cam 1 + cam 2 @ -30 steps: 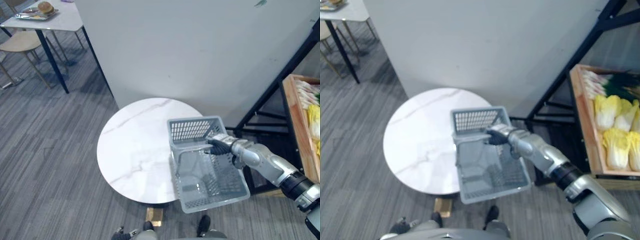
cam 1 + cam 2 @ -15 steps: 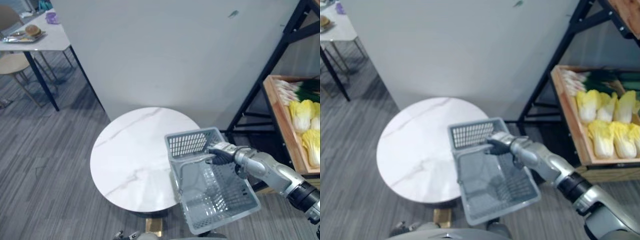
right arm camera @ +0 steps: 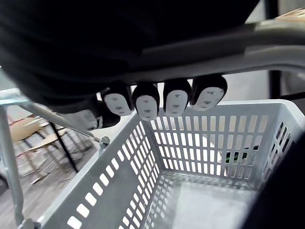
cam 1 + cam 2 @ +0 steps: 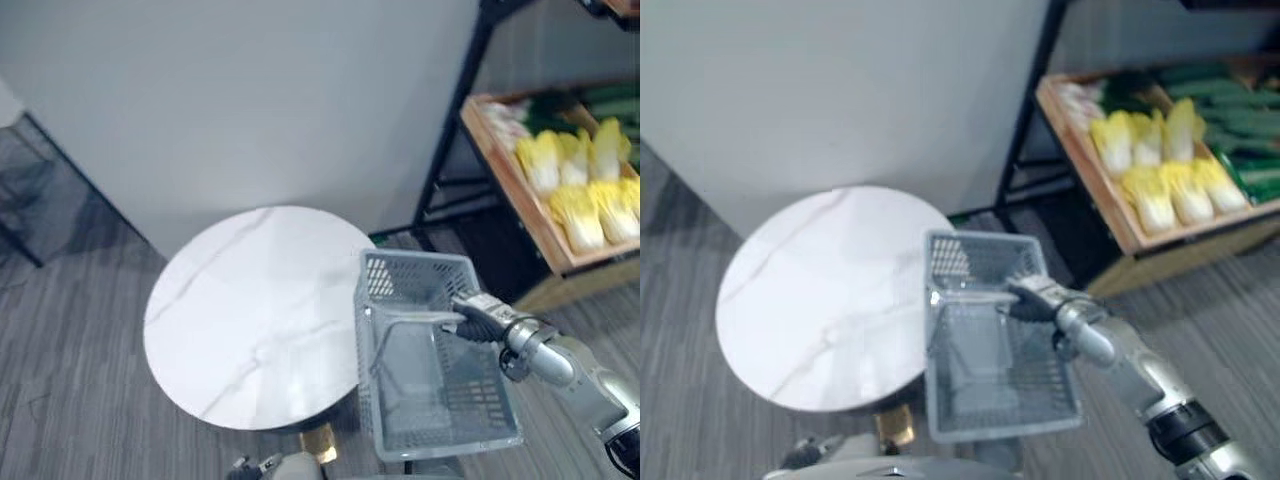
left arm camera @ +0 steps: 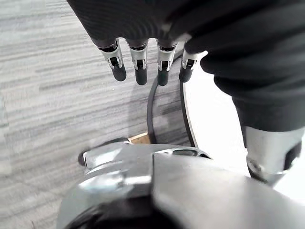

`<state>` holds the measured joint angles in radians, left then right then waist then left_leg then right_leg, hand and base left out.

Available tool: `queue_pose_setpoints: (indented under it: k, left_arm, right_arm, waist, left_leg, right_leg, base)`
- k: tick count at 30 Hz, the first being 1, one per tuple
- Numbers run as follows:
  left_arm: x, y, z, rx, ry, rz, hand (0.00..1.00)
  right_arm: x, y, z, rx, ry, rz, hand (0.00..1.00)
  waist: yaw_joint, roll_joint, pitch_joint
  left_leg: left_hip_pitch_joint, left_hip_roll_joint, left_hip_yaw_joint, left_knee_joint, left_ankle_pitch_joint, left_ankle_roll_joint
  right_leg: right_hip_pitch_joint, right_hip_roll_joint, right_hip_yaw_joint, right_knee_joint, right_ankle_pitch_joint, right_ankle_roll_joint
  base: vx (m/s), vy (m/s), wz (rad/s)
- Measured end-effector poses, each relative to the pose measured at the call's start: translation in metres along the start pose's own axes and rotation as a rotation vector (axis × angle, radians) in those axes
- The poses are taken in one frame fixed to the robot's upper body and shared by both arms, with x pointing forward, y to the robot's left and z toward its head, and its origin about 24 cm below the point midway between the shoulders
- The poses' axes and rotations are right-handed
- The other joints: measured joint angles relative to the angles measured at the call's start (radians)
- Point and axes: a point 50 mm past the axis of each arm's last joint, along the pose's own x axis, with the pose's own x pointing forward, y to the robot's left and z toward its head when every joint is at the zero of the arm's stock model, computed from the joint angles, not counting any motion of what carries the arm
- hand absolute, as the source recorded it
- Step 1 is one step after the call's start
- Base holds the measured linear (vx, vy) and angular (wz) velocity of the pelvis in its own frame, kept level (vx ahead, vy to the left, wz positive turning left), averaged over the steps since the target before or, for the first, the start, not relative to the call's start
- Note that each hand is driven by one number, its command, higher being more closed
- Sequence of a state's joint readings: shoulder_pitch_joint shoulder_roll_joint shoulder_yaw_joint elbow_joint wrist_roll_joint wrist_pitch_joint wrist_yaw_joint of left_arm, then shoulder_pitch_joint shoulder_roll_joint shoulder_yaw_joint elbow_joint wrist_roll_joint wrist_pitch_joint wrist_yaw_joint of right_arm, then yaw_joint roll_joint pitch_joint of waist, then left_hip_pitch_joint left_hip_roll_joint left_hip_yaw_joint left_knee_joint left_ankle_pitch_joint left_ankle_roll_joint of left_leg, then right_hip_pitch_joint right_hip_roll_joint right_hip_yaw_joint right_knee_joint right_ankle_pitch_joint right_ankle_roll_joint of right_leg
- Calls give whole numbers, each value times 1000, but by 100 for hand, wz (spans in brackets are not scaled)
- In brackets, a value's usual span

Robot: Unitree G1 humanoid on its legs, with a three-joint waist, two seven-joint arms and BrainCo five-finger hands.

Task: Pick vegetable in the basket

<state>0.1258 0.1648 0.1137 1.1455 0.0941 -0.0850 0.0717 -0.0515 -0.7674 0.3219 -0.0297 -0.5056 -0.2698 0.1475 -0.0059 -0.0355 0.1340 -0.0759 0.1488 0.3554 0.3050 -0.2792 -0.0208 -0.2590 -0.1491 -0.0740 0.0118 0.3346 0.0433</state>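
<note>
Compared with half a second ago my whole view has swung toward the rack, so the camera has turned; the basket (image 4: 400, 280) hangs from the right hand (image 4: 480, 325) as before. That hand's fingers (image 3: 176, 98) are curled round the grey handle (image 4: 415, 318), a firm grasp by the look of the wrist view. The wooden crate (image 4: 512, 185) now sits fuller in frame, and the vegetables are there: pale yellow cabbages (image 4: 575, 190) in rows, with dark green vegetables (image 4: 1230, 110) beyond them.

The basket's left side overlaps the right edge of the round marble table (image 4: 240, 320); I cannot tell whether it touches or hangs clear. Its far corner lies near the rack's black post (image 4: 447, 130) and low bars. Between basket and crate runs a strip of grey carpet (image 4: 1220, 320), with more carpet left of the table. The wall (image 4: 250, 100) closes in behind the table.

My left hand (image 5: 143, 62) hangs with fingers straight over the carpet, holding nothing.
</note>
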Motion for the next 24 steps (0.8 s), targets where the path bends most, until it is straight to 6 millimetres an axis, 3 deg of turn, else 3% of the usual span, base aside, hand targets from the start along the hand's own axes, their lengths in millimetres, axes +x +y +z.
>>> queue_pose_setpoints:
  k: [1,2,3,4,5,6,7,8,10,12,14,15,17,19,21,24]
  left_arm:
    - [2,-2,6,16,-9,-8,0]
    - [2,-2,7,34,-16,-12,0]
    - [2,2,9,61,-23,-9,0]
    - [3,4,11,67,-24,-7,0]
    - [3,3,11,81,-22,-12,0]
    - [1,1,2,73,7,-19,0]
    - [1,1,0,77,13,-18,0]
    - [1,1,-2,88,20,-22,0]
    - [0,4,-5,108,25,-19,0]
    - [1,3,-1,128,16,-29,0]
    - [1,-3,-1,128,18,-43,0]
    - [1,-10,0,120,17,-57,0]
    - [1,-10,0,118,17,-57,0]
    - [1,-10,1,117,15,-56,0]
    - [1,-10,2,117,14,-52,0]
    - [1,-10,2,111,12,-42,0]
  right_arm:
    - [0,4,-1,2,7,12,100]
    - [0,6,-2,6,12,14,100]
    - [3,5,-4,16,20,-2,100]
    - [4,4,-4,19,23,-17,100]
    - [7,2,-3,10,22,-29,100]
    - [9,0,0,1,8,-45,100]
    - [9,0,1,1,4,-46,100]
    - [10,1,1,5,2,-48,100]
    - [13,1,5,20,-11,-59,100]
    - [14,1,6,22,-16,-63,100]
    - [14,1,5,19,-14,-61,100]
    - [14,3,5,18,-11,-49,100]
    - [13,10,7,25,-15,-28,100]
    - [12,12,9,30,-20,-22,100]
    - [9,18,9,43,-18,-7,100]
    - [5,22,12,53,-24,-3,100]
  waist:
    - [-13,10,9]
    - [-15,4,11]
    - [-11,-26,9]
    - [-14,-36,12]
    - [-10,-25,6]
    - [12,-5,0]
    - [3,-7,-3]
    - [-1,-10,-9]
    - [15,-34,-30]
    - [9,-44,-36]
    - [9,-18,-45]
    - [8,6,-46]
    - [0,19,-54]
    - [-1,18,-54]
    - [-7,18,-54]
    - [-20,24,-48]
  left_leg:
    - [35,15,29,-53,33,-6]
    - [57,14,50,-71,46,-6]
    - [82,11,113,-51,38,5]
    - [80,3,136,-32,27,12]
    - [90,17,158,-85,24,21]
    - [129,40,245,-141,64,3]
    - [142,36,266,-154,73,3]
    - [160,34,306,-167,83,-1]
    - [150,36,384,-157,88,-4]
    - [146,44,434,-156,104,-11]
    - [146,64,492,-159,119,-29]
    - [148,87,512,-152,133,-32]
    - [156,121,512,-142,153,-37]
    - [155,150,511,-105,166,-45]
    - [142,212,509,26,175,-60]
    - [129,300,497,233,252,-50]
  right_leg:
    - [-24,-13,-142,227,-188,-102]
    - [-23,-33,-191,320,-251,-104]
    - [-22,-81,-272,442,-305,-91]
    - [-31,-75,-305,444,-288,-102]
    - [-12,-8,-279,333,-220,-109]
    - [-2,-15,-290,433,-317,-152]
    - [5,-36,-305,509,-368,-135]
    - [56,-73,-315,558,-416,-87]
    - [98,-101,-316,477,-451,-35]
    - [121,-72,-341,362,-461,-14]
    - [171,-10,-329,176,-446,9]
    - [188,25,-326,110,-409,8]
    - [232,83,-308,9,-355,-19]
    - [260,109,-298,-42,-333,-36]
    - [292,130,-278,-70,-329,-42]
    - [331,138,-215,-80,-329,-43]
  base:
    - [-102,142,-116]
    - [-51,143,-108]
    - [-49,82,-100]
    - [-176,67,-144]
    - [-205,16,-155]
    - [-203,-4,-153]
    - [-85,-39,-138]
    - [-27,-19,-96]
    - [-29,-122,-122]
    - [-40,-173,-94]
    - [-41,-238,-85]
    - [-48,-265,-64]
    - [-23,-195,-47]
    - [-39,-184,-30]
    - [-41,-141,-27]
    - [-16,-117,-54]
